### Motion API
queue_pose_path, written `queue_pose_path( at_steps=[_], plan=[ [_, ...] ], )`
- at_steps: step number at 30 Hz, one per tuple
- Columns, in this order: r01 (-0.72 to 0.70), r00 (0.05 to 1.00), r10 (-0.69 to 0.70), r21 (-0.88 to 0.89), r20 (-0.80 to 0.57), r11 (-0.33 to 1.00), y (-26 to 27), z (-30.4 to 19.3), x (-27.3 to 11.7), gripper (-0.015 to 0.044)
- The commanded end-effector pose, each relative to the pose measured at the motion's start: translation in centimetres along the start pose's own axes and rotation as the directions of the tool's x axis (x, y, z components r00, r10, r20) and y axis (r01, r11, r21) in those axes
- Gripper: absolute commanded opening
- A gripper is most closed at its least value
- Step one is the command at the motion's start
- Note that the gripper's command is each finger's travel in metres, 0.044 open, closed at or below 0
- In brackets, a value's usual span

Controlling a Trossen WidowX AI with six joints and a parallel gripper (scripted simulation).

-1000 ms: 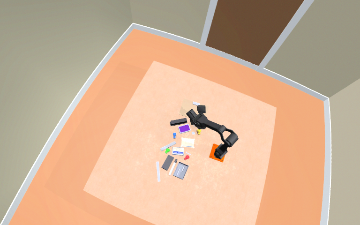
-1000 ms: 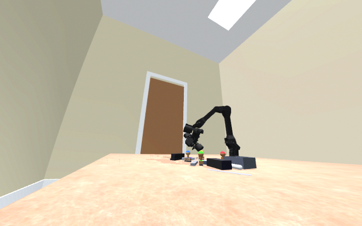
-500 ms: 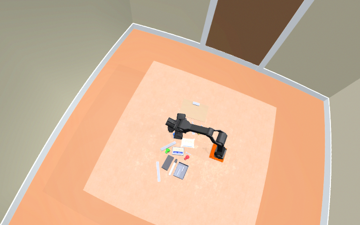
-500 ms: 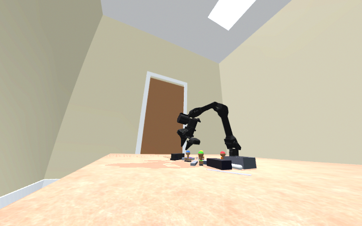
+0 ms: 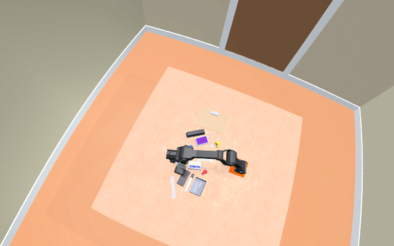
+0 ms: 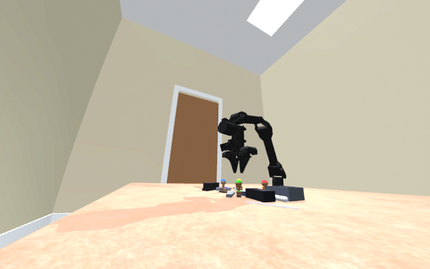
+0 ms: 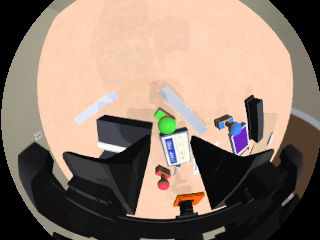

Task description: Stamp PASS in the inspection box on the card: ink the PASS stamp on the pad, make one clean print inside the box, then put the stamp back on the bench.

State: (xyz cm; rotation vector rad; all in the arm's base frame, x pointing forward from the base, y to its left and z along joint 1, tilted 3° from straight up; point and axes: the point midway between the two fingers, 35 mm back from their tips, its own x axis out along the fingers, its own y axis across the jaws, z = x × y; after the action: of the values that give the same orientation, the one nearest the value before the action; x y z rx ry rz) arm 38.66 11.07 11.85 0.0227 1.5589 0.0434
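My gripper [image 6: 238, 172] [image 7: 171, 139] is partly open and empty, pointing down above the green-knobbed stamp [image 6: 238, 181] [image 7: 167, 125]. Which stamp reads PASS cannot be read. The blue-knobbed stamp [image 5: 191, 146] [image 6: 223, 181] [image 7: 236, 129] stands beside the purple ink pad [image 5: 201, 140] [image 7: 240, 139]. The red-knobbed stamp [image 5: 204, 171] [image 6: 264, 182] [image 7: 163, 185] and the yellow-knobbed stamp [image 5: 217, 143] stand nearer the arm's base. A pale card [image 5: 204, 160] is mostly hidden under the arm in the top view and behind a finger in the wrist view; its box is not visible.
A blue-labelled case [image 5: 195, 165] [image 7: 176, 147] lies beside the green stamp. A grey strip [image 7: 185, 110], a dark block [image 5: 183, 178] [image 6: 260, 195], a white marker [image 5: 189, 183], a grey tray [image 5: 198, 186] and a long black block [image 5: 195, 133] [image 7: 255, 119] lie around. A clipboard [image 5: 211, 121] lies further back.
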Motion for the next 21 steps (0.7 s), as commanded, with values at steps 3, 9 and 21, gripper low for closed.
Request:
queue_pose_path(
  at_steps=[3,9,21],
  plan=[
    [-0.011,1.000,0.011,0.025,-0.006,1.000,0.0,0.1,-0.1,0.0222],
    [-0.011,1.000,0.011,0.025,-0.006,1.000,0.0,0.1,0.7,0.0222],
    [-0.011,1.000,0.011,0.025,-0.006,1.000,0.1,0.2,2.7,0.0222]
  ],
)
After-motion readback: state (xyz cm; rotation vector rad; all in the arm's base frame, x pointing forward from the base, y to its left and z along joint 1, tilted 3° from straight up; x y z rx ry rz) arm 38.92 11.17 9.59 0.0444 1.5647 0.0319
